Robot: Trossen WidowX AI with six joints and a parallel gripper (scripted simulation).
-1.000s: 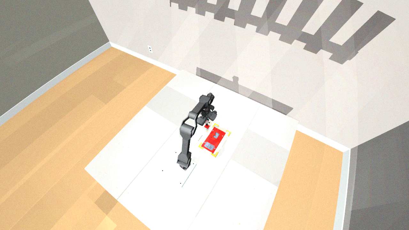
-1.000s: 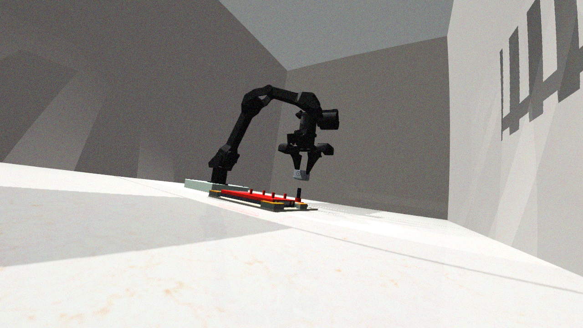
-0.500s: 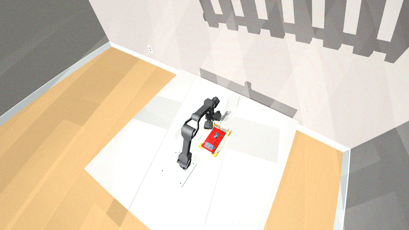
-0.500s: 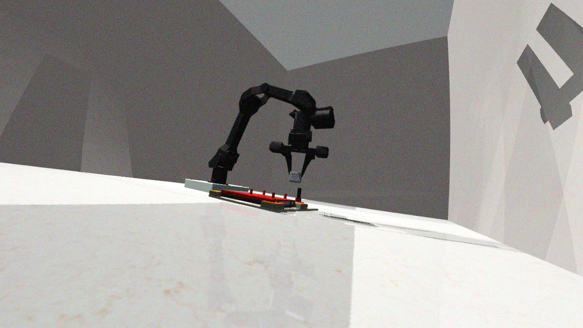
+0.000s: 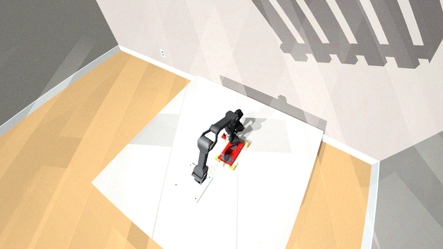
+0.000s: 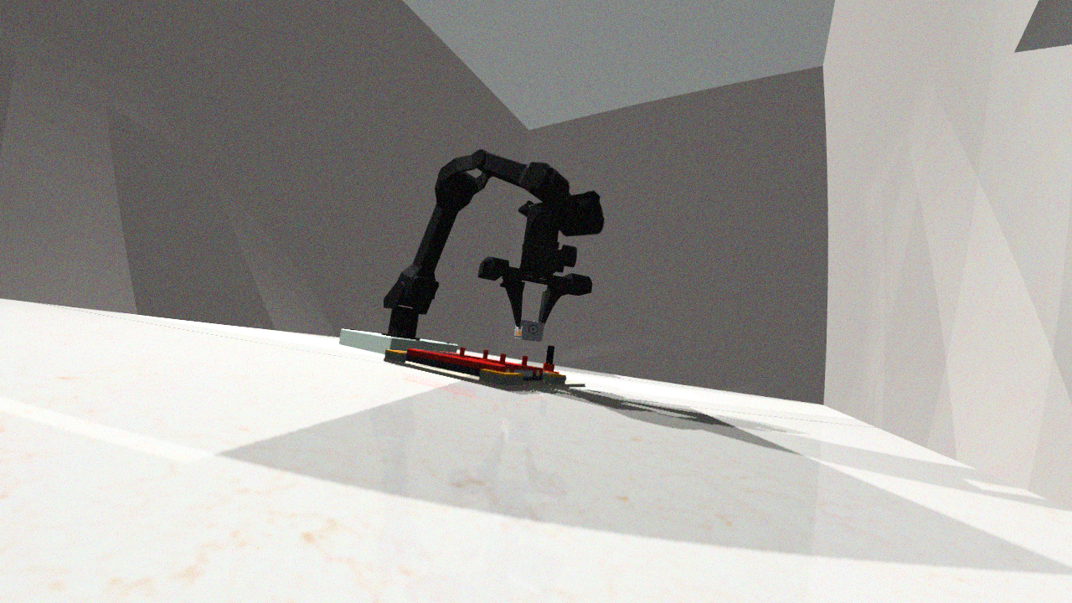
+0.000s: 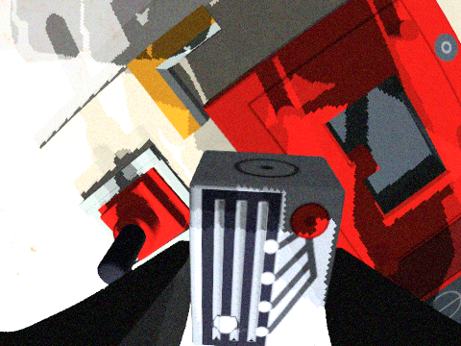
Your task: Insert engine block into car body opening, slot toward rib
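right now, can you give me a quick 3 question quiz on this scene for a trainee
1. True or false: the gripper is shut on the engine block.
2. Multiple choice: where is the engine block? A) seated in the opening B) held in the air above the car body C) lying on the table
3. Short answer: what colour is the car body, and is its opening filled?

Key
1. True.
2. B. The exterior view shows a gap between the block and the car body.
3. Red. The opening shows grey inside in the wrist view, with no block in it.
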